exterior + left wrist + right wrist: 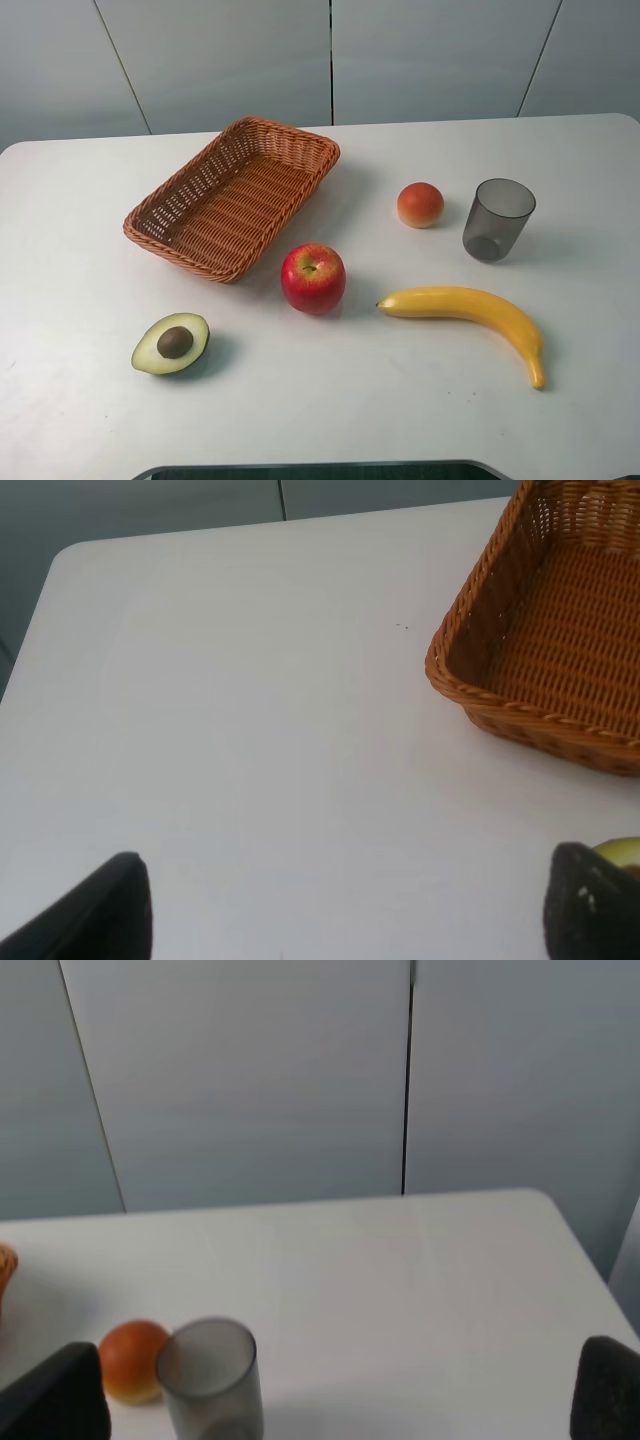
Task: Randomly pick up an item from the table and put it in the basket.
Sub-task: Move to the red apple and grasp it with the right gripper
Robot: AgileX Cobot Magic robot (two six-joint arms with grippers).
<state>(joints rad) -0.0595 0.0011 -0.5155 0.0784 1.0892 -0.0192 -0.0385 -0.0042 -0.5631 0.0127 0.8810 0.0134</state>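
The red apple (313, 278) with a yellowish patch at its stem stands on the white table (90, 250), just off the near right corner of the empty orange-brown wicker basket (175, 252). Neither arm shows in the exterior high view. In the left wrist view my left gripper (345, 910) is open and empty above bare table, with the basket (530, 712) beside it. In the right wrist view my right gripper (330, 1395) is open and empty. The apple is out of both wrist views.
A halved avocado (172, 343) lies in front of the basket. A small orange-red peach-like fruit (420, 204) and a grey translucent cup (497, 219) stand to the right of the basket. A banana (470, 308) lies to the right of the apple.
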